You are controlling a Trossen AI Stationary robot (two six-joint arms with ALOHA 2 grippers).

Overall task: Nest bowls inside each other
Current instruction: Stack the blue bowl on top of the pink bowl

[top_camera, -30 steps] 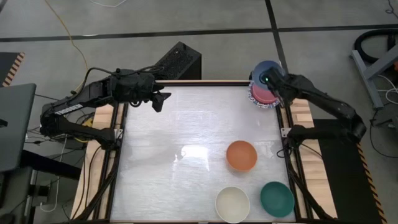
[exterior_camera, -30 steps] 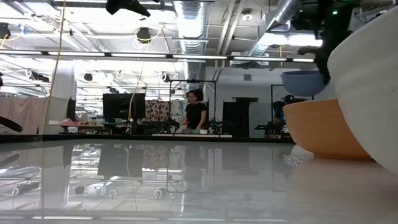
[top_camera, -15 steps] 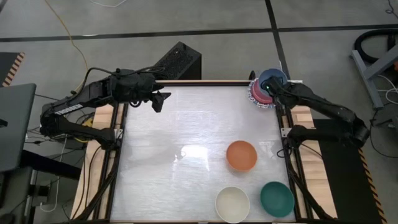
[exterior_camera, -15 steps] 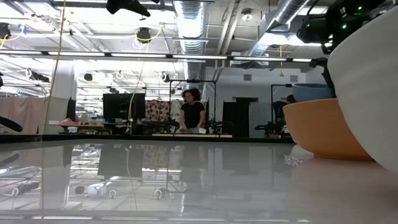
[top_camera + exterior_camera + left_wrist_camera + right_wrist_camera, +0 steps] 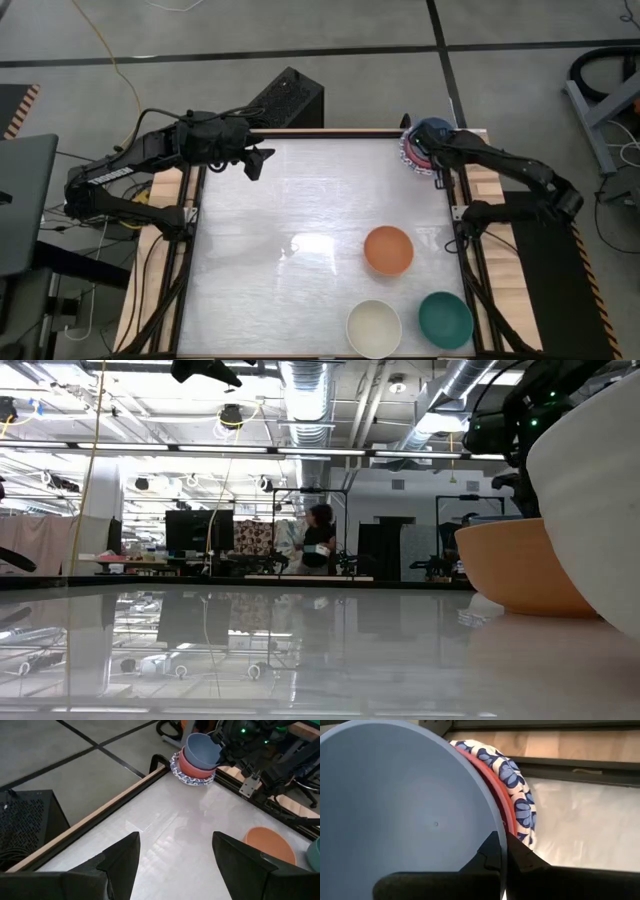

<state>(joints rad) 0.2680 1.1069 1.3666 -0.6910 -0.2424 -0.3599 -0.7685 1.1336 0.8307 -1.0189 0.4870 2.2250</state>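
Near edge of bench (image 5: 250, 300): cream bowl (image 5: 374, 327) and teal bowl (image 5: 445, 319) side by side, both loose and upright. Just beyond them, toward the right side: orange bowl (image 5: 388, 250), also loose, apart from the other two.

Mid bench: bare surface only.

Far left edge: left gripper (image 5: 257, 163) hovering above the bench, fingers spread wide, holding nothing. Idle position, well apart from every bowl.

Far right corner: stack (image 5: 197, 764) of nested bowls, with a blue-patterned white bowl (image 5: 517, 800) as the lowest visible, a red bowl (image 5: 192, 768) inside it, and the blue bowl (image 5: 202, 750) on top. Count of further bowls within the stack not determinable. Right gripper (image 5: 497, 857) at the stack, fingers pinched together on the rim of the blue bowl, one finger inside and one outside. Blue bowl seated slightly tilted in the red bowl.

Step in hand, judged: placing the blue bowl into the stack, release not yet done.

Next move, judged: separate the right fingers only once the blue bowl sits level, then lift straight up clear of the rim to avoid dragging the stack off the corner. Afterwards, travel to the orange bowl as the nearest loose item. Remaining: orange, cream and teal.
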